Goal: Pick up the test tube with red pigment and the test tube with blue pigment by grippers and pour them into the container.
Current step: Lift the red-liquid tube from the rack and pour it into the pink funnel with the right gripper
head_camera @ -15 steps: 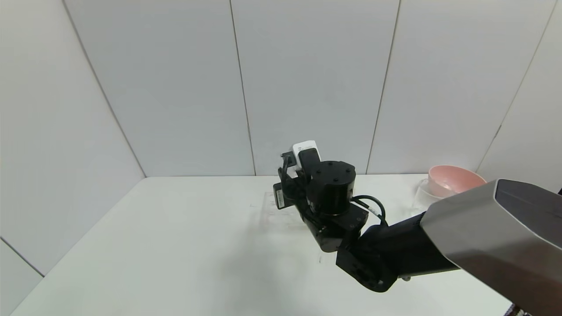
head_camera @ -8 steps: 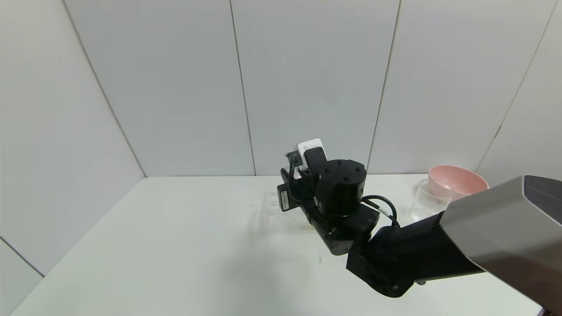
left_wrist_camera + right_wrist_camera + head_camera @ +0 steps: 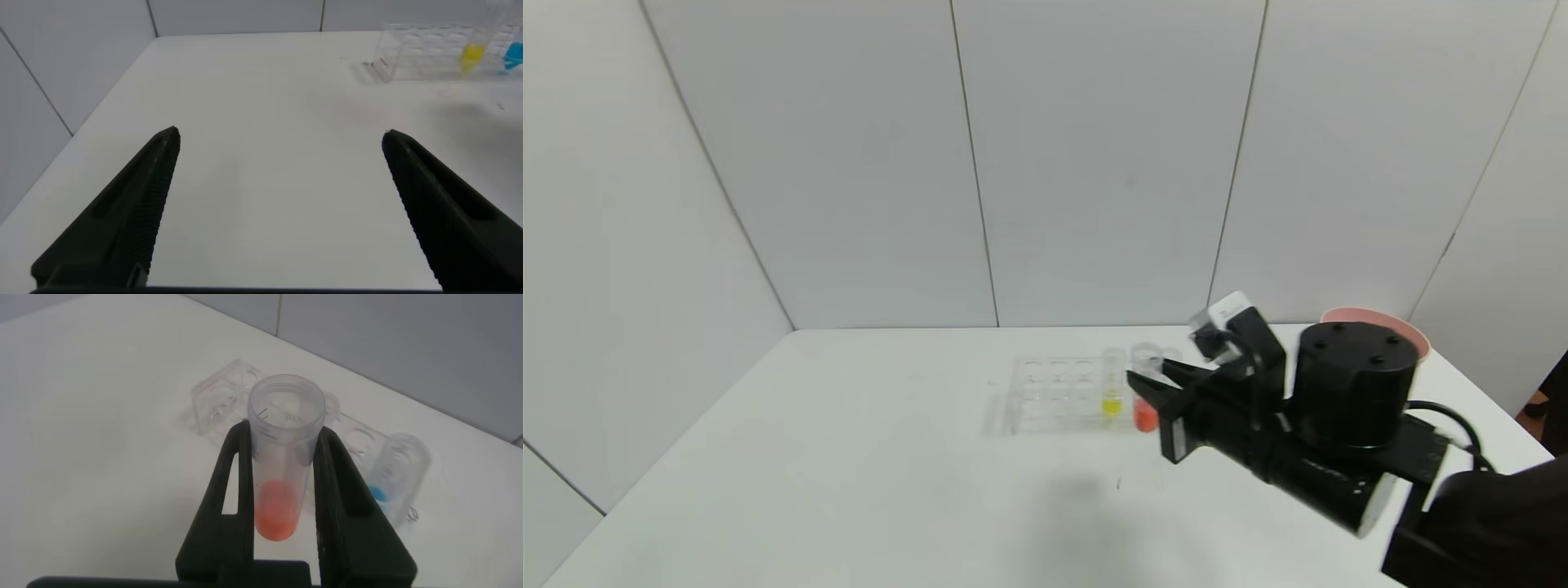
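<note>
Since the earlier frames the right arm had swung to the right and away from the rack [image 3: 1058,394], uncovering it. The right gripper [image 3: 1150,390] was clamped on the red tube [image 3: 282,469], holding it upright above the bench [image 3: 849,457], in front of the rack's right part. The yellow tube [image 3: 1112,382] stood in the rack near its middle, and the blue tube [image 3: 396,478] stood in the rack too, just beyond the red one. A pink bowl [image 3: 1372,320] sat at the far right, mostly hidden behind the arm. The left gripper [image 3: 278,204] hung over bare bench to the left with its fingers apart, holding nothing.
</note>
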Controlling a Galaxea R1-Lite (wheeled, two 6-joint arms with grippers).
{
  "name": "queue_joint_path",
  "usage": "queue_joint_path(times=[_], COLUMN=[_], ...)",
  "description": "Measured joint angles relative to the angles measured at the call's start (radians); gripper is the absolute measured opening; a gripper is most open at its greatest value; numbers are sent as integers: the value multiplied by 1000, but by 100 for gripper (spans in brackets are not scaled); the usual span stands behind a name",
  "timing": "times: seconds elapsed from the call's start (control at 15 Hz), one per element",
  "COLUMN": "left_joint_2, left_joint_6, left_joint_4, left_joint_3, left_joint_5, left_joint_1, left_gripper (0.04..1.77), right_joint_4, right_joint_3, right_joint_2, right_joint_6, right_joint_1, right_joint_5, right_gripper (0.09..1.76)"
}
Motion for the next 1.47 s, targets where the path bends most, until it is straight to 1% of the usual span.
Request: queue_joint_path(times=[0.07,0.2,0.4,0.53,0.67,0.87,1.07,1.2,1.33,1.47], left_joint_2=[0,0,0,0,0,0,0,0,0,0], left_joint_6=[0,0,0,0,0,0,0,0,0,0], left_joint_4=[0,0,0,0,0,0,0,0,0,0], left_joint_3=[0,0,0,0,0,0,0,0,0,0], left_joint_5=[0,0,0,0,0,0,0,0,0,0], left_joint_1=[0,0,0,0,0,0,0,0,0,0], left_gripper=[176,176,176,176,176,176,176,176,176,176], right_joint_4=[0,0,1,1,-1,-1,0,1,4,7], right_joint_3=[57,136,211,229,229,178,83,16,-36,-77], right_joint_2=[-56,-143,-223,-244,-243,-201,-122,-66,-14,30], right_joint_6=[0,1,1,0,-3,-8,-23,-43,-47,-60], right_joint_1=[-65,-206,-451,-617,-764,-937,-1056,-1100,-1113,-1103], right_joint_5=[60,175,360,486,597,707,761,768,769,769], right_gripper=[49,49,49,49,49,49,49,49,49,49])
